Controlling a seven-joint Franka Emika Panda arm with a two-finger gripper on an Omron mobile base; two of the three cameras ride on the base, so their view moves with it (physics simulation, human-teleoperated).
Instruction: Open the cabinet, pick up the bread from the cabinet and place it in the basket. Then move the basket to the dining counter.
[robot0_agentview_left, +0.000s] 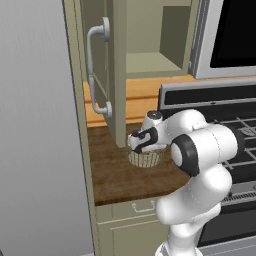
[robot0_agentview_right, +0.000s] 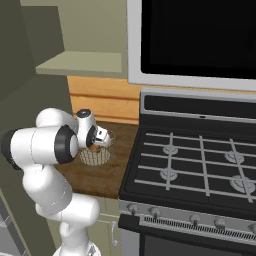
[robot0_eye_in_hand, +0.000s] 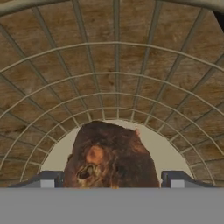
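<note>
**Bread sits in the basket, claw spread either side of it**

I see the claw (robot0_eye_in_hand: 112, 181) down inside the wire basket (robot0_eye_in_hand: 52, 87), at the bottom of the hand view. Its two dark fingertips (robot0_eye_in_hand: 48, 179) stand wide apart, one on each side of the bread (robot0_eye_in_hand: 111, 159), with a visible gap between each tip and the loaf, so I read the jaws as wide and not gripping. The bread, a brown crusty lump, rests on the pale round floor of the basket, low and centre in that frame, with the mesh ribs fanning out above it.

In the left base view the basket (robot0_agentview_left: 145, 159) stands on the dark wood-grain bench (robot0_agentview_left: 120, 175) at centre frame, just right of the open door of the cabinet (robot0_agentview_left: 100, 65), whose long silver handle (robot0_agentview_left: 95, 75) runs down the upper left. The cabinet's shelf shows bare at upper centre. The claw (robot0_agentview_left: 141, 145) dips into the basket from above.

In the right base view the basket (robot0_agentview_right: 95, 156) lies left of centre, beside the gas stove (robot0_agentview_right: 195, 165) that takes up the right half, with a dark microwave (robot0_agentview_right: 200, 35) at the upper right. I can just make out brown bread (robot0_agentview_right: 95, 148) through the mesh there.
</note>
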